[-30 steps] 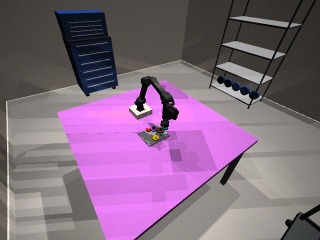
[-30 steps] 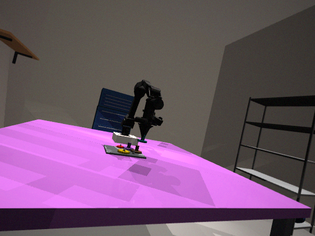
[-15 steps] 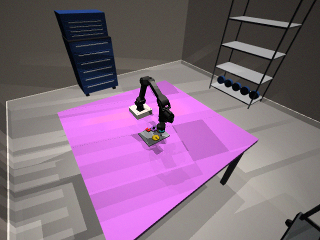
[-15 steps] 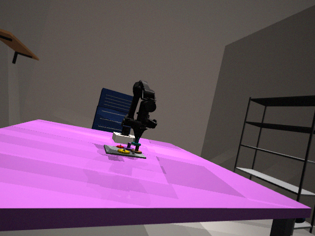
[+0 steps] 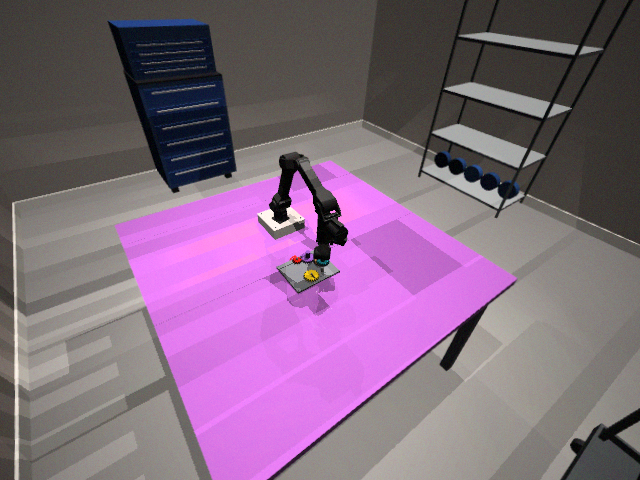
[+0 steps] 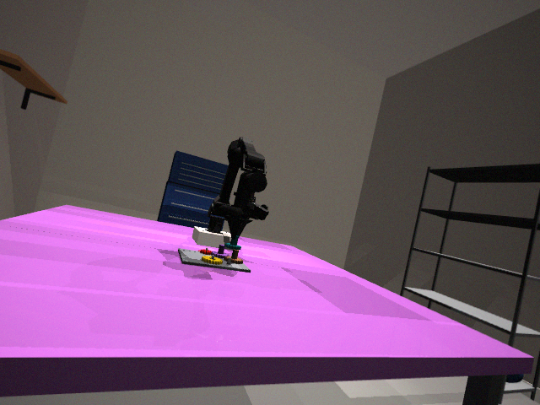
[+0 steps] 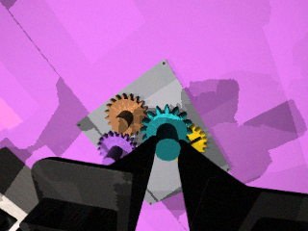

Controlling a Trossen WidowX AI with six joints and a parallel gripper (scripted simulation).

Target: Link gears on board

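My gripper (image 5: 321,252) (image 6: 234,240) (image 7: 166,141) is shut on the knob of the teal gear (image 5: 322,262) (image 6: 232,246) (image 7: 166,116), holding it above the grey board (image 5: 293,272) (image 6: 189,256) (image 7: 164,79). The orange gear (image 6: 234,260) (image 7: 115,110) and purple gear (image 5: 307,257) (image 6: 218,254) (image 7: 112,140) are on the board, side by side. The red gear (image 5: 294,259) (image 6: 205,251) is beside the purple one; the wrist view hides it. The yellow gear (image 5: 311,275) (image 6: 212,260) (image 7: 200,141) is near the opposite edge. A grey peg (image 6: 228,260) stands between yellow and orange.
The board lies on the magenta table (image 5: 248,361) (image 6: 218,314) (image 7: 43,29). The arm's white base (image 5: 281,227) (image 6: 209,236) stands behind the board. The blue cabinet (image 5: 180,124) and metal shelf (image 5: 506,98) stand off the table.
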